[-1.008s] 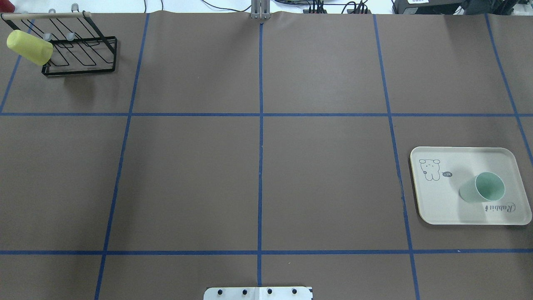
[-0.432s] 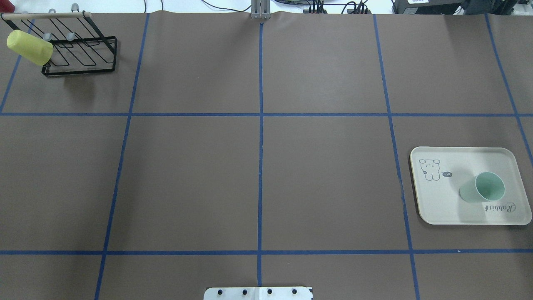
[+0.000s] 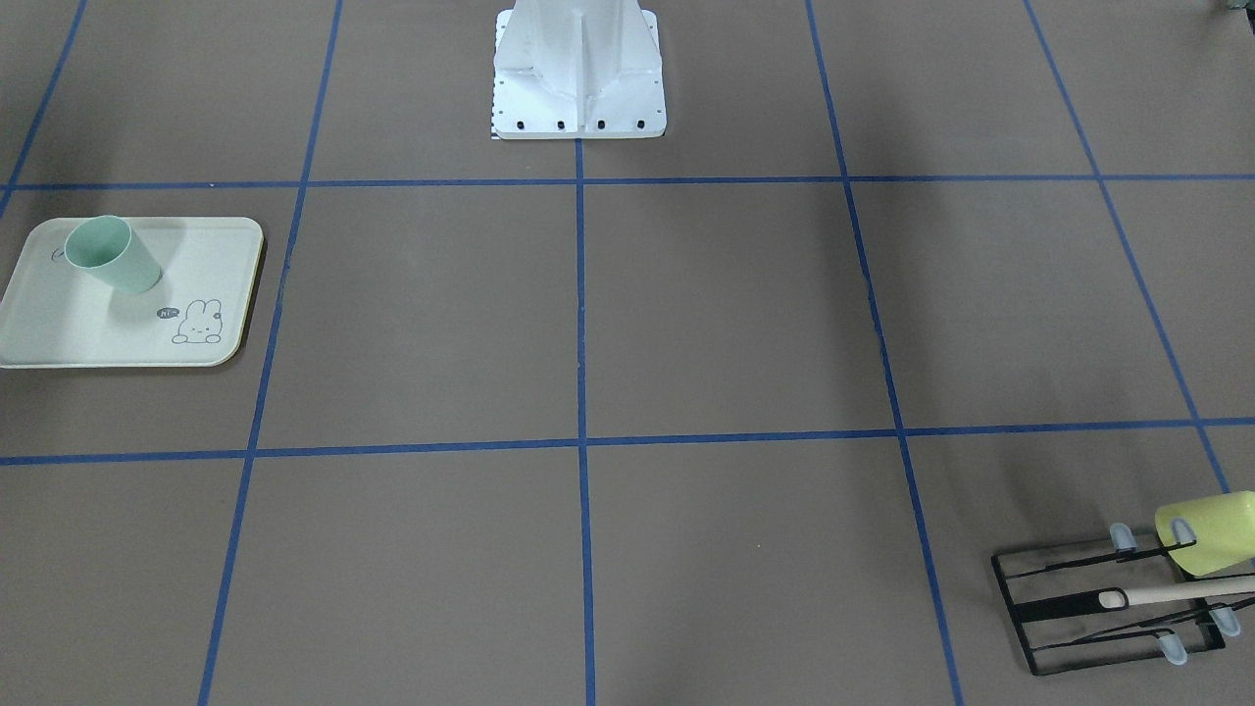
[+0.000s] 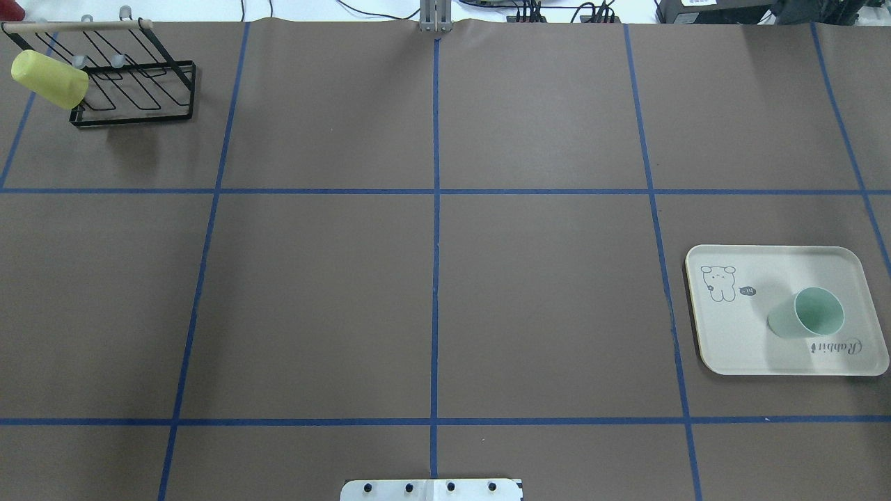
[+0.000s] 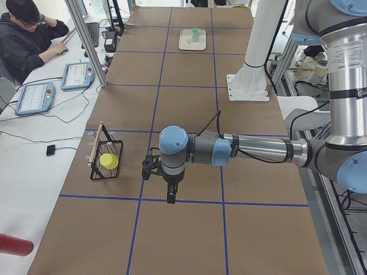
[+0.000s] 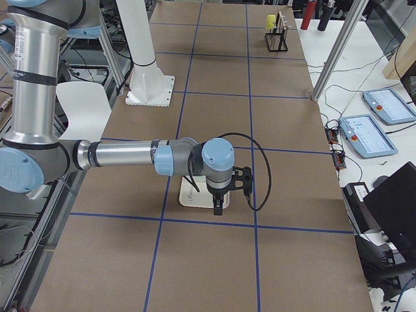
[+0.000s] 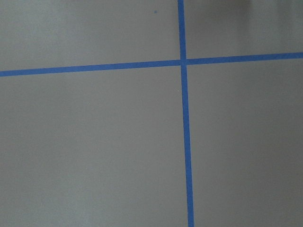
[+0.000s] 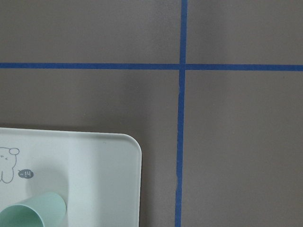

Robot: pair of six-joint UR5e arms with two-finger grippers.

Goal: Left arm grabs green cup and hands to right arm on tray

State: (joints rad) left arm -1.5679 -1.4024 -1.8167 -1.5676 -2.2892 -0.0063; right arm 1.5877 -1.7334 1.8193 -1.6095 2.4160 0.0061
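Brown tape-gridded table (image 4: 431, 278), green cup (image 4: 807, 314) stood on the tray (image 4: 731, 341), right gripper (image 6: 218, 207) hung near the tray, left gripper (image 5: 171, 195) well apart from it, how far either was open could not be told.

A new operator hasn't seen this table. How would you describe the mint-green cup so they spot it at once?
On the right side of the brown table in the overhead view lies a cream tray with a bunny drawing. The green cup sits on it, beside the "Rabbit" lettering. It is pale mint, unlike the yellow cup far off on the black wire rack.
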